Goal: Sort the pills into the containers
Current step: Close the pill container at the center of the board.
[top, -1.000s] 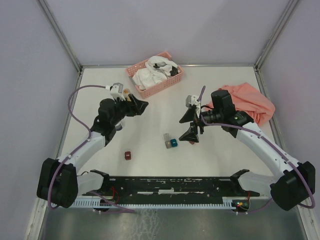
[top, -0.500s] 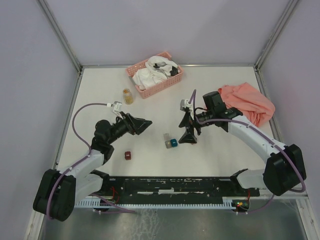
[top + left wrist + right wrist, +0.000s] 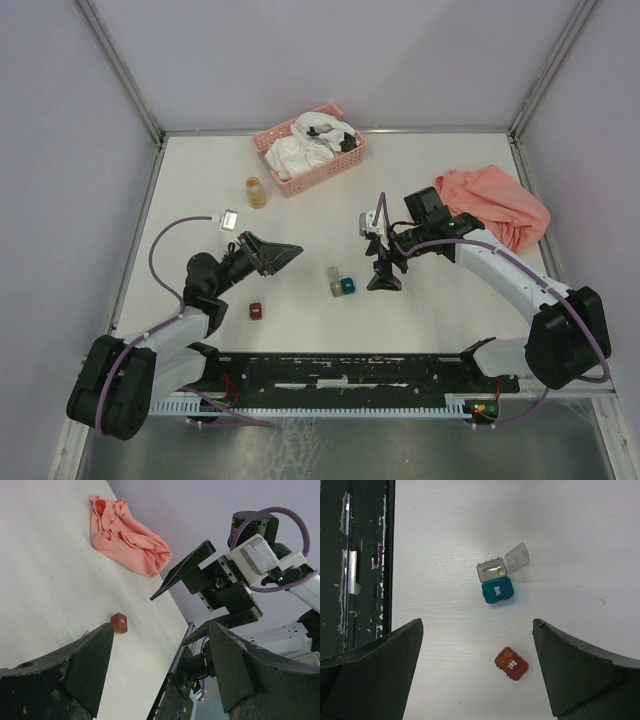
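Now: both hands empty. My left gripper (image 3: 287,256) stands wide, with nothing between the fingers. My right gripper (image 3: 477,623) is likewise wide, hanging above the boxes.

Landmark: teal box (image 3: 496,589), closed.
- Grey box (image 3: 492,570) touches it, lid flipped up, one amber pill (image 3: 499,572) showing inside.
- One dark red box (image 3: 511,663) lies near the teal box but apart from it, closed.
- Second dark red box (image 3: 256,310) is well apart from the teal box, on my left arm's side.
- Jar (image 3: 257,192) stands upright with its orange cap on, well apart from the teal box, toward the pink basket (image 3: 322,172). The other pills (image 3: 258,198) are the golden mass inside it.
- Peach cloth (image 3: 497,205) lies well apart from the teal box on the opposite side.

Handling, my guess:
- Jar is rigid, light and smooth-walled, so slippery. Take it squarely across the body, under the cap.
- Pills are tiny and hard, likely to roll and scatter if tipped fast.
- Boxes are very light and will skid when nudged. The thin hinged lids look fragile, so press from above and don't pry.

Surface: table (image 3: 300,215) is white, matte and flat. A dark rail (image 3: 340,372) runs along the near edge by my bases.

Room: plain pale walls (image 3: 350,60) on three sides, metal posts in the corners, even light.
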Action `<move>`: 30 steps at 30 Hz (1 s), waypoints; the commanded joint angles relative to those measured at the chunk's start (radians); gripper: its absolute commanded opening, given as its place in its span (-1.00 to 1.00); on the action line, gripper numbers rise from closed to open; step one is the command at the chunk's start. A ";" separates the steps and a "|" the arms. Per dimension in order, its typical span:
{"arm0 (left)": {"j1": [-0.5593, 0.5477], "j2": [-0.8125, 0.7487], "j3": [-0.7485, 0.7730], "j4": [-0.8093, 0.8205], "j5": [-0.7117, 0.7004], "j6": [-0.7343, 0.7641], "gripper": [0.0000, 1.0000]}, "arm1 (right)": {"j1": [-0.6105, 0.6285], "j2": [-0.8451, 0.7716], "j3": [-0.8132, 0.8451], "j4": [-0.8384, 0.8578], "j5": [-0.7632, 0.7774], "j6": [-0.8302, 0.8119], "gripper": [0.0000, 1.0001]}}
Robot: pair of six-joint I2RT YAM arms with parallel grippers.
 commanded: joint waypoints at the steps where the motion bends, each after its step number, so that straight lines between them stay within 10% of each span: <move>1: -0.018 -0.024 0.060 0.008 0.015 -0.053 0.66 | 0.005 -0.053 0.015 0.023 0.028 -0.068 0.97; 12: -0.192 -0.159 0.076 -0.156 -0.126 0.162 0.66 | 0.007 -0.032 0.031 -0.002 -0.060 -0.087 0.97; 23: -0.197 -0.317 -0.097 0.031 -0.183 0.349 0.69 | 0.000 0.001 0.049 -0.001 0.102 -0.046 0.97; 30: -0.196 -0.436 -0.104 -0.102 -0.208 0.390 1.00 | -0.016 0.000 0.046 0.026 0.111 0.008 0.97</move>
